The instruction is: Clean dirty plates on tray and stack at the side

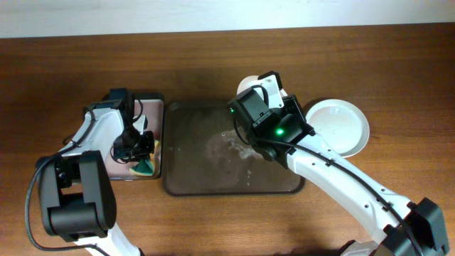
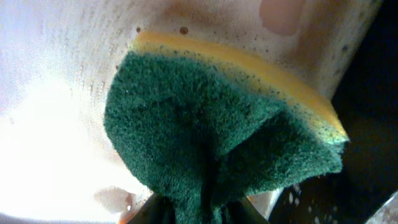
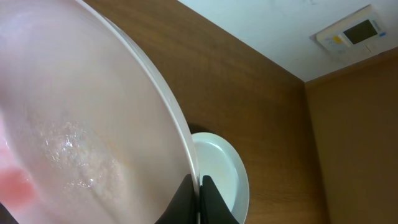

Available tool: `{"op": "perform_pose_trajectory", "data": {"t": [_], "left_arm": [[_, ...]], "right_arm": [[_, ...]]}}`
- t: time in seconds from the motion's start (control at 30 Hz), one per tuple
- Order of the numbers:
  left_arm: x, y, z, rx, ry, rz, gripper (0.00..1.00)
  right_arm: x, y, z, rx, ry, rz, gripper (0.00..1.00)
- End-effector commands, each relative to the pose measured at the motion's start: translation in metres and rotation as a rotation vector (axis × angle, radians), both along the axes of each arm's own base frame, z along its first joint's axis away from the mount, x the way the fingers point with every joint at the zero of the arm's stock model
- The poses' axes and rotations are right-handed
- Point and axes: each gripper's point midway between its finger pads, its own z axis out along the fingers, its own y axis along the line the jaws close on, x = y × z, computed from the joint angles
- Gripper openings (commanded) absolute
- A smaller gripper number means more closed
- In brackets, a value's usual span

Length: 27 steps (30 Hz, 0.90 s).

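Observation:
My right gripper (image 3: 199,190) is shut on the rim of a white plate (image 3: 74,118) and holds it tilted on edge. The plate is wet, with a faint red smear at its lower left. In the overhead view the gripper (image 1: 260,89) holds this plate (image 1: 247,85) above the far edge of the dark brown tray (image 1: 186,178). Another pale plate (image 1: 340,126) lies on the table right of the tray and also shows in the right wrist view (image 3: 224,171). My left gripper (image 2: 208,214) is shut on a green and yellow sponge (image 2: 211,130). In the overhead view it (image 1: 141,153) is over the small tray.
The small black-rimmed pinkish tray (image 1: 153,107) lies left of the brown tray, its wet surface filling the left wrist view (image 2: 50,93). The brown tray's floor (image 1: 227,153) shows wet foam streaks. Bare wooden table surrounds both trays.

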Motion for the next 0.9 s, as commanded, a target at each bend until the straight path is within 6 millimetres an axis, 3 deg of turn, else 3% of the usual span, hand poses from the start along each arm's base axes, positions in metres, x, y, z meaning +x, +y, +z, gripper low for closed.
{"op": "perform_pose_trajectory", "data": {"t": [0.0,0.37,0.47,0.53,0.67,0.77,0.87], "left_arm": [[-0.016,0.003,-0.004,0.010,0.066,0.019,0.20],[-0.037,0.003,0.000,0.012,0.155,0.026,0.11],[-0.034,0.003,-0.001,0.014,0.140,0.040,0.15],[-0.025,0.004,-0.002,0.015,0.105,0.042,0.14],[0.007,0.005,-0.005,0.018,-0.025,0.043,0.00],[0.036,0.007,-0.005,0.025,-0.143,0.043,0.00],[0.050,0.009,-0.004,0.028,-0.201,0.044,0.03]], "right_arm": [[0.002,-0.002,0.018,0.003,-0.056,-0.019,0.04],[0.002,-0.002,0.018,0.003,-0.056,-0.019,0.04],[0.002,-0.002,0.018,0.004,-0.056,-0.019,0.04],[0.002,-0.002,0.018,0.005,-0.056,-0.019,0.04],[0.002,-0.002,0.018,0.006,-0.056,-0.019,0.04],[0.002,-0.002,0.018,0.007,-0.057,-0.020,0.04],[0.002,-0.001,0.017,0.009,-0.055,-0.018,0.04]]}}
